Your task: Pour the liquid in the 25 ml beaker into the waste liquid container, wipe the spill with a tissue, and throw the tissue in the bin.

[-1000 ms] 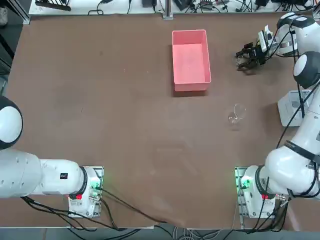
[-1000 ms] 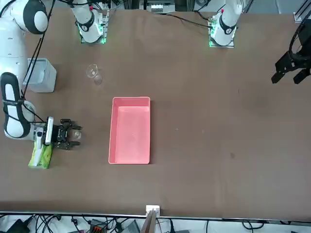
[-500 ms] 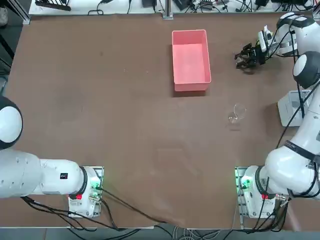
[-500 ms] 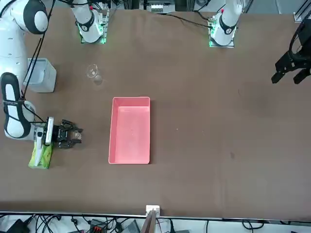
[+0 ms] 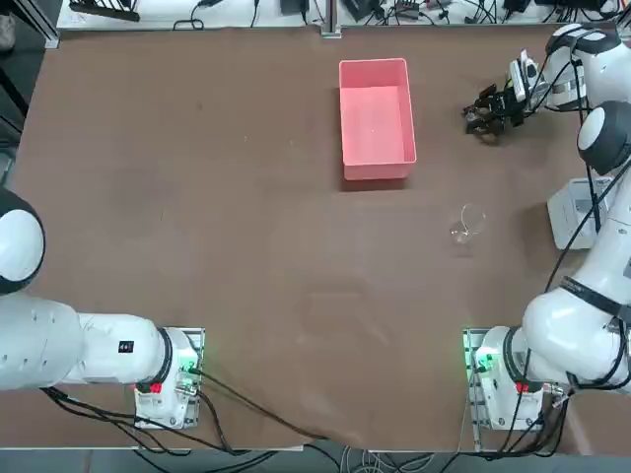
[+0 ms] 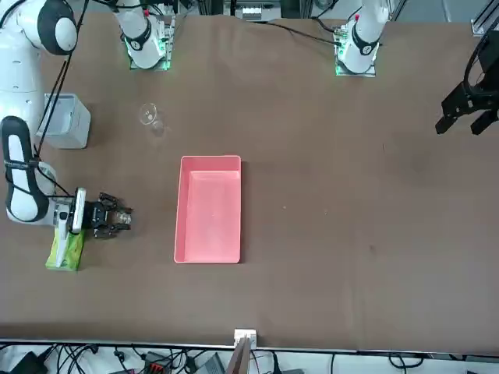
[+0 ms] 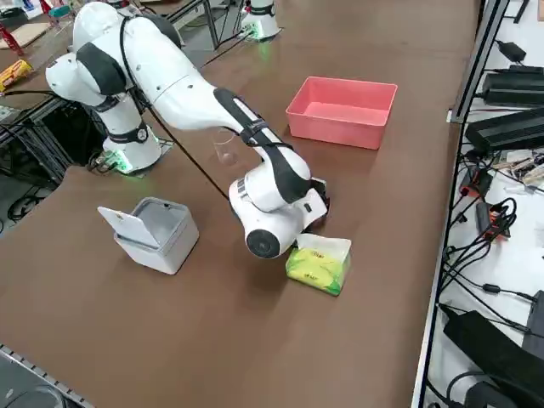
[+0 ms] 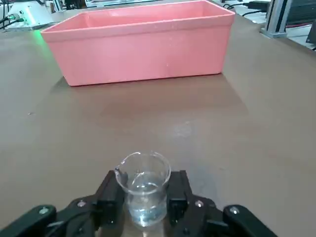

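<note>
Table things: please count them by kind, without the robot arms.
Clear glass beakers: 2, the small beaker gripped by the right gripper near the tissue pack, and the large beaker
Pink tray: 1
Grey bin: 1
Green tissue pack: 1
Total: 5

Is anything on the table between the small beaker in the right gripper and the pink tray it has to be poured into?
Nothing visible. The small beaker sits between the right gripper's fingers, and only bare table lies between it and the pink tray.
</note>
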